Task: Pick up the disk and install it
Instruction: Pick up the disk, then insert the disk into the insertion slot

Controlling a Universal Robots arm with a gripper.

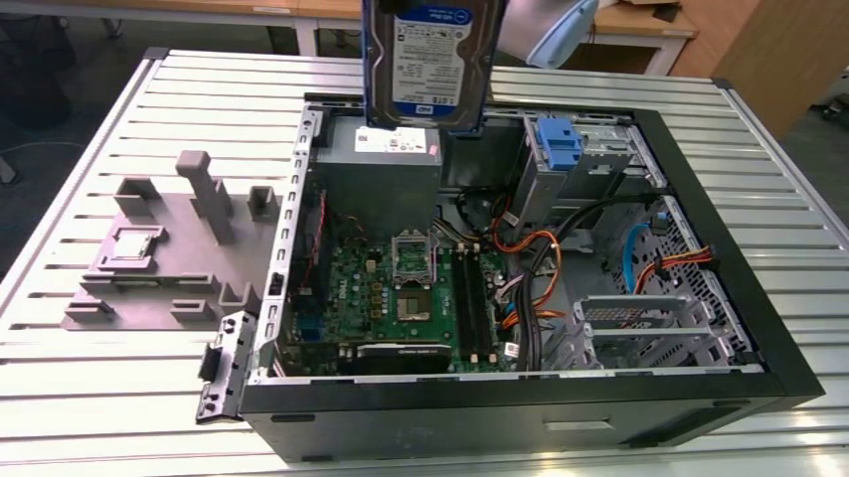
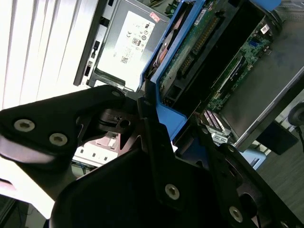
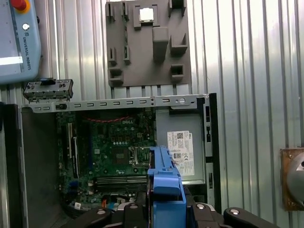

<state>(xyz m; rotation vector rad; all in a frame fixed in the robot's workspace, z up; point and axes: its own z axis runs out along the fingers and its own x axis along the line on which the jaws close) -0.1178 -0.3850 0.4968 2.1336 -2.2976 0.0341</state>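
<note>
Ribbed metal tabletop carries a grey fixture block at nine o'clock of the open computer case. At twelve o'clock the disk, blue-and-white label outward, hangs upright over a white-stickered grey box, clamped by the end effector.

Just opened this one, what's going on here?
The arm's gripper is shut on the disk and holds it in the air above the open computer case, over the grey power supply. The disk is not yet installed. The blue caddy in the drive bay area sits further toward the exterior view's right.
</note>
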